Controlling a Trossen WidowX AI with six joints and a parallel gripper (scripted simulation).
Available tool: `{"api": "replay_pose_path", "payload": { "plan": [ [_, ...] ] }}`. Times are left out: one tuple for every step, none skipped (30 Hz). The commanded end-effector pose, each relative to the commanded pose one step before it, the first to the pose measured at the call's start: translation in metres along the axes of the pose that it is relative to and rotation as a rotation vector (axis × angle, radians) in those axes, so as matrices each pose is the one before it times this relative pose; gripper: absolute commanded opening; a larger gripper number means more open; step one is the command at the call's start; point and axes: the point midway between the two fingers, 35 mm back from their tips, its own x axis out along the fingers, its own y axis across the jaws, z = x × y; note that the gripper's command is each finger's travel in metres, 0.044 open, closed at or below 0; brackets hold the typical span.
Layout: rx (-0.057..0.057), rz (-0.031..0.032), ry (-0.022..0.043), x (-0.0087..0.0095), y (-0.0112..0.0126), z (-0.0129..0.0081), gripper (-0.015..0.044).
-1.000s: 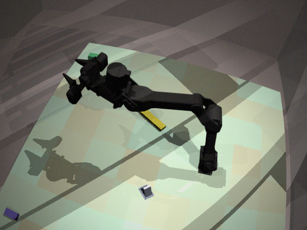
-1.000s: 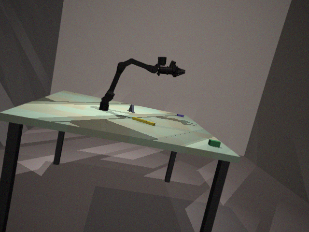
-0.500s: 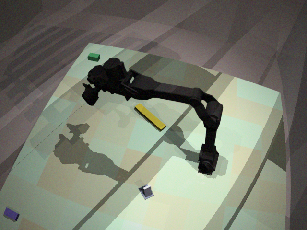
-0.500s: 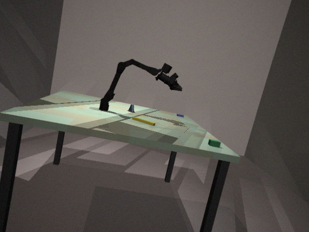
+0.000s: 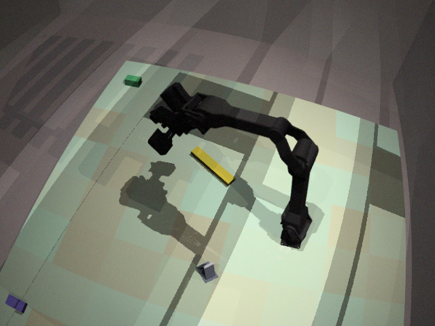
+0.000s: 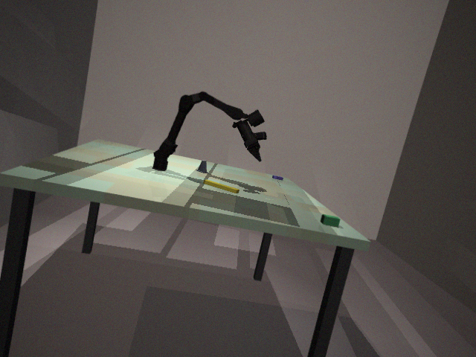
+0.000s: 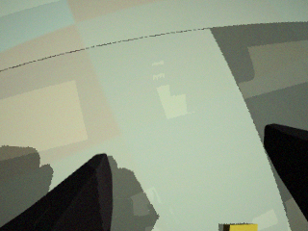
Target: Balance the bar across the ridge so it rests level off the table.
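Note:
The yellow bar (image 5: 212,165) (image 6: 221,186) lies flat on the table, with one end also showing at the bottom edge of the wrist view (image 7: 243,228). The small grey ridge (image 5: 208,272) (image 6: 202,167) stands upright on the table, apart from the bar, with nothing on it. My gripper (image 6: 259,159) (image 7: 191,150) is open and empty, pointing down, well above the table and off to one side of the bar. In the top view its fingertips are hard to make out against the dark arm.
A green block (image 5: 132,80) (image 6: 329,220) lies near one table corner. A purple block (image 5: 15,303) (image 6: 277,177) lies near another edge of the table (image 5: 88,252). The arm base (image 5: 296,224) (image 6: 160,162) stands on the table, and the arm's shadow falls beside the bar.

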Motion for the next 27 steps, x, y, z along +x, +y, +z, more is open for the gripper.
{"api": "replay_pose_path", "payload": {
  "plan": [
    [0.0445, 0.01329, 0.14484, 0.0046, -0.01434, -0.0366, 0.0315],
    [0.0113, 0.00259, 0.03543, 0.00148, -0.00391, -0.00865, 0.0315],
    [0.0118, 0.00282, 0.0354, 0.00147, -0.00388, -0.00859, 0.0315],
    [0.0123, 0.00306, 0.03535, 0.00145, -0.00384, -0.00853, 0.0315],
    [0.0127, 0.00331, 0.03531, 0.00143, -0.0038, -0.00847, 0.0315],
    [0.0132, 0.00356, 0.03526, 0.00142, -0.00376, -0.00841, 0.0315],
    [0.0136, 0.00383, 0.0352, 0.0014, -0.00372, -0.00835, 0.0315],
    [0.014, 0.00409, 0.03515, 0.00138, -0.00368, -0.00828, 0.0315],
    [0.0144, 0.00437, 0.03509, 0.00136, -0.00363, -0.00822, 0.0315],
    [0.0148, 0.00465, 0.03503, 0.00134, -0.00358, -0.00815, 0.0315],
    [0.0152, 0.00493, 0.03496, 0.00131, -0.00353, -0.00809, 0.0315],
    [0.0156, 0.00522, 0.0349, 0.00129, -0.00348, -0.00802, 0.0315],
    [0.0159, 0.00551, 0.03483, 0.00127, -0.00343, -0.00795, 0.0315],
    [0.0162, 0.00581, 0.03477, 0.00124, -0.00338, -0.00789, 0.0315],
    [0.0165, 0.00611, 0.0347, 0.00122, -0.00332, -0.00782, 0.0315],
    [0.0168, 0.00642, 0.03463, 0.00119, -0.00327, -0.00775, 0.0315],
    [0.0141, 0.00554, 0.0286, 0.00098, -0.00267, -0.00636, 0.0315],
    [0.0086, 0.00342, 0.01714, 0.0006, -0.0016, -0.00378, 0.0315],
    [0.0029, 0.00116, 0.00571, 0.0002, -0.00053, -0.00126, 0.0315],
    [0.0, 0.0, 0.0, 0.0, 0.0, 0.0, 0.0315],
    [0.0, 0.0, 0.0, 0.0, 0.0, 0.0, 0.0315],
    [0.0, 0.0, 0.0, 0.0, 0.0, 0.0, 0.0315],
    [0.0, 0.0, 0.0, 0.0, 0.0, 0.0, 0.0315],
    [0.0, 0.0, -0.00001, 0.00123, 0.0, 0.0001, 0.0315],
    [0.0, 0.0, -0.00001, 0.00258, 0.0, 0.00019, 0.0315],
    [0.0, 0.0, -0.00002, 0.00347, 0.0, 0.00021, 0.0315],
    [0.0, 0.0, -0.00001, 0.00452, 0.0, 0.00021, 0.0315]
  ]
}}
